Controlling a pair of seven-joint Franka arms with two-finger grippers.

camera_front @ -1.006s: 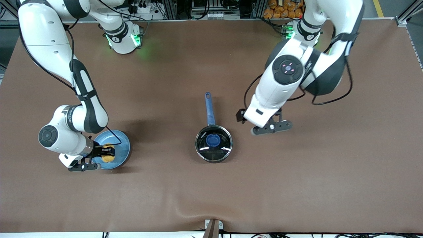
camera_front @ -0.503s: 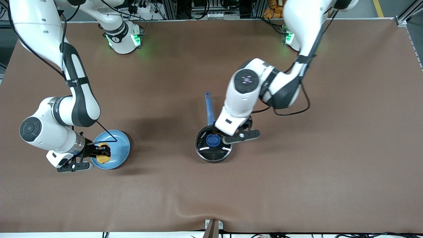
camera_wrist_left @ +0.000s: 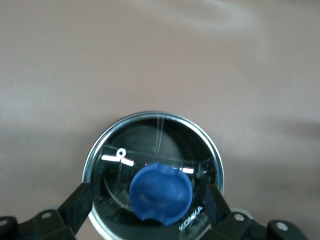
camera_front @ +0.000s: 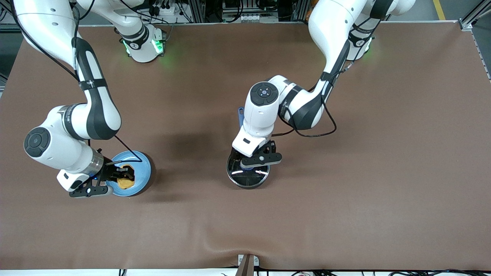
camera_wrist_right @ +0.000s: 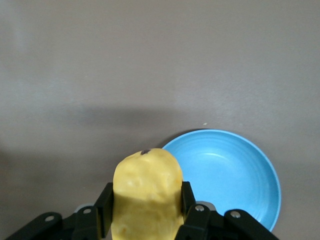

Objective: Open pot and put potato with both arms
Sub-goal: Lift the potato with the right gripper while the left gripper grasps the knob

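The left tool hangs directly over the pot, fingers spread wide on either side of the blue knob of the glass lid, and that placement makes sense: the lid is on, so nothing goes in until it comes off. In the left wrist view the two black fingers stand well outside the knob, not touching it, so this reads as a lining-up before the pinch, not a grip. The pot sits mid-counter, its blue handle pointing toward the robots' bases and mostly hidden under the left arm, which leaves the knob as the only sensible place to take hold. Toward the right arm's end of the counter, the right tool is clamped on the potato, a lumpy yellow piece squeezed between both fingers. In the right wrist view the potato is raised clear of the light-blue plate, which lies bare below it, so I judge the pickup done and this arm still lifting. Lifting it there looks deliberate: the potato has nowhere to go while the glass covers the pot, and staying over the plate keeps it out of the left arm's way. What comes next, by my reading, is for the left tool to close squarely on the knob and lift straight; an off-centre pinch could tip the lid against the steel rim.
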